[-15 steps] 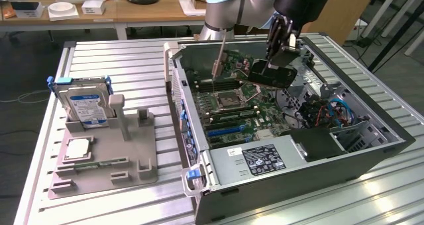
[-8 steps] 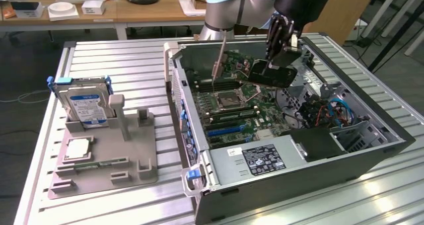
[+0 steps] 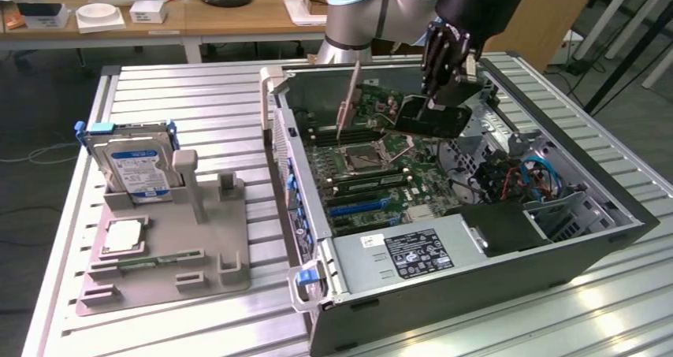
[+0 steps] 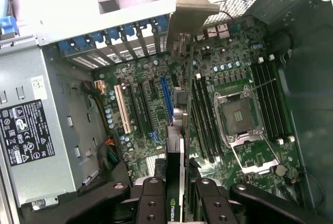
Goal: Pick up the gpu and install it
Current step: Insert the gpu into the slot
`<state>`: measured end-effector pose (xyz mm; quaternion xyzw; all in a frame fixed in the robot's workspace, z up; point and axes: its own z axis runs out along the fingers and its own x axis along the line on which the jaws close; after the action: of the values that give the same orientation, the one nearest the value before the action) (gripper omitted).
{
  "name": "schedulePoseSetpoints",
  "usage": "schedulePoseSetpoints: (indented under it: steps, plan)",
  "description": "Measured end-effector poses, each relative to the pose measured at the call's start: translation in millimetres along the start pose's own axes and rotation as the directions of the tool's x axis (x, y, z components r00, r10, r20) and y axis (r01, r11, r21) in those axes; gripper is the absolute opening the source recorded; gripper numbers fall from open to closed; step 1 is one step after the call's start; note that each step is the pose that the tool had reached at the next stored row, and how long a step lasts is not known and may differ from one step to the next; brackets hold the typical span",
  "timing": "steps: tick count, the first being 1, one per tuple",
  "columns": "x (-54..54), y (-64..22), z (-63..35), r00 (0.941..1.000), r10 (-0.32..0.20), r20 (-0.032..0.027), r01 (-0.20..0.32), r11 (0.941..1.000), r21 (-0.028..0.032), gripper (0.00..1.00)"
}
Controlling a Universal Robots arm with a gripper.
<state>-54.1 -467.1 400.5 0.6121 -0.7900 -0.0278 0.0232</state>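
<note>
**A:** So, how far along is the job?

**B:** Partway, I'd say. Nearest, toward the near corner of the counter (image 3: 200,97) on the exterior view's left, the grey holder (image 3: 169,274) has the hard drive (image 3: 135,164) standing in it. No dark card is on it, so the pick-up looks done.

**A:** And the install?

**B:** Not done, as I judge it. The open case (image 3: 462,314) lies along the counter's edge on the exterior view's right. Inside, past the power supply (image 3: 410,251) at its near end, the motherboard (image 3: 368,176) lies exposed. Its blue slot (image 4: 165,96) has nothing in it.

**A:** Where is the gpu, then?

**B:** The gpu (image 3: 433,119) is above the open case, over the far part of the motherboard and well apart from the holder. It stands on edge, with its pale bracket (image 4: 191,5) toward the case wall that carries the blue clips (image 4: 112,34). Its lower edge doesn't touch a slot. In the exterior view it seems to hang well above the board.

**A:** And the fingers?

**B:** The fingers (image 4: 179,187) are clenched on the gpu. In the wrist view the card runs straight between them, one finger on each face. They grip it at the end away from the bracket.
</note>
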Motion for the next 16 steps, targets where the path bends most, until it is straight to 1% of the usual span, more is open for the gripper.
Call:
schedulePoseSetpoints:
  steps: [8,16]
  plan:
    - [-0.1,-0.4,0.0,0.9977,-0.067,-0.0048,0.067,0.9977,0.0000,0.26]
    - [-0.2,-0.9,0.0,0.9914,-0.130,-0.0094,0.130,0.9915,-0.0004,0.26]
